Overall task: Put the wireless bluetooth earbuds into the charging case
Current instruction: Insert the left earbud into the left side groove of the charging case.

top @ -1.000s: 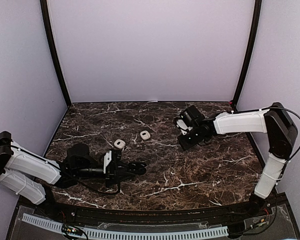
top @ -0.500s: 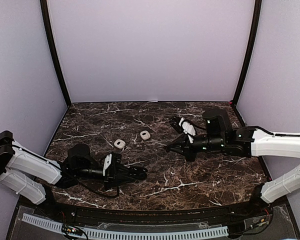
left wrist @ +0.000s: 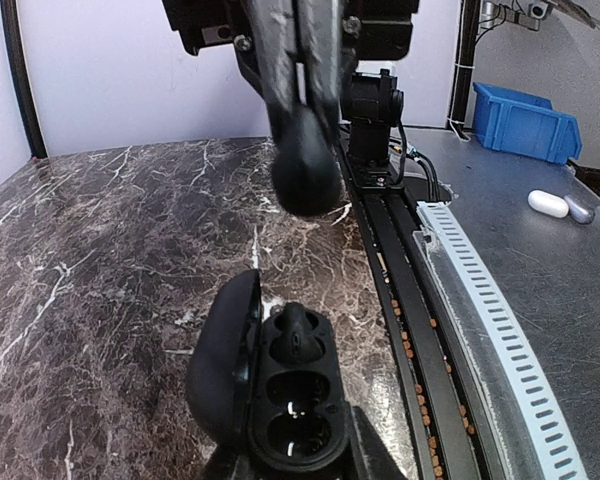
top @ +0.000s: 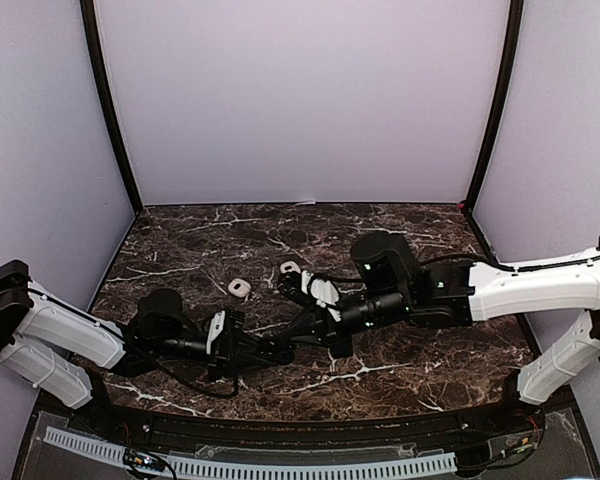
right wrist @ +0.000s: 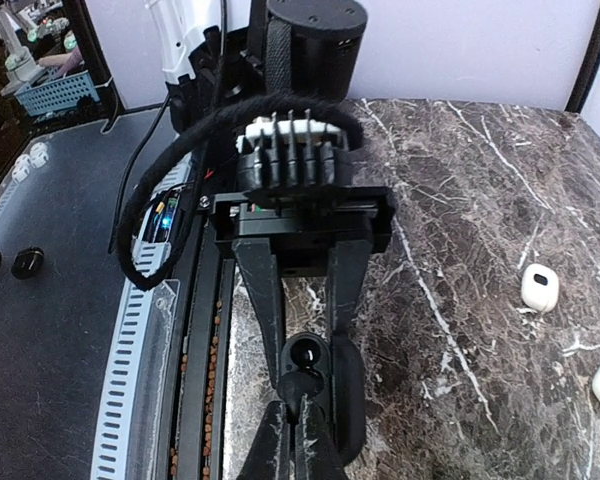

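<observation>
Dark brown marble on the worktop (top: 410, 375), white veins streaking everywhere. The charging case (left wrist: 280, 410) is glossy black, and the earbud (left wrist: 302, 175) in the black right claw (right wrist: 300, 425) is matte black. Two white pieces (top: 240, 288) lie at twelve o'clock from the case. Lilac walls (top: 300, 100), white-shelled arms (top: 530, 285), and a blue bin (left wrist: 525, 120) at two o'clock.

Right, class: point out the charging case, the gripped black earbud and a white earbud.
charging case (left wrist: 298, 408), left wrist view, socket tray.
gripped black earbud (left wrist: 302, 172), left wrist view, rounded body.
white earbud (right wrist: 539, 288), right wrist view, centre.
</observation>
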Controlling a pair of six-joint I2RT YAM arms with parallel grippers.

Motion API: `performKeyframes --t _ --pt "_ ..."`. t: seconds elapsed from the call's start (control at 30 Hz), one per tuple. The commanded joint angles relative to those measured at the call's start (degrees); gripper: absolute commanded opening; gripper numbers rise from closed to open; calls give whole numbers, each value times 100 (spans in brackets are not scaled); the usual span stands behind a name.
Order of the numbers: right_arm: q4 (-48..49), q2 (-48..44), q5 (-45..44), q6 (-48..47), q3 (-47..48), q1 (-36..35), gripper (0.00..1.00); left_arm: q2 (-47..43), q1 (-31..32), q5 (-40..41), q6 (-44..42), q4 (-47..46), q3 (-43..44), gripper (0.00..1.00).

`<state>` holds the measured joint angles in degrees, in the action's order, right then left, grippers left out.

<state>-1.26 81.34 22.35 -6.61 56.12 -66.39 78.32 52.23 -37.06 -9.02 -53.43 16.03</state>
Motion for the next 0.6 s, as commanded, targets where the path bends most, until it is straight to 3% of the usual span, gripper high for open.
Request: performKeyframes --t 0.0,0.57 --pt "147 359 -210 -133 277 -224 0 -27 -27 -75 -19 -19 131 19" --pt "31 825 -684 -353 592 -411 0 -36 -28 -59 -3 42 163 19"
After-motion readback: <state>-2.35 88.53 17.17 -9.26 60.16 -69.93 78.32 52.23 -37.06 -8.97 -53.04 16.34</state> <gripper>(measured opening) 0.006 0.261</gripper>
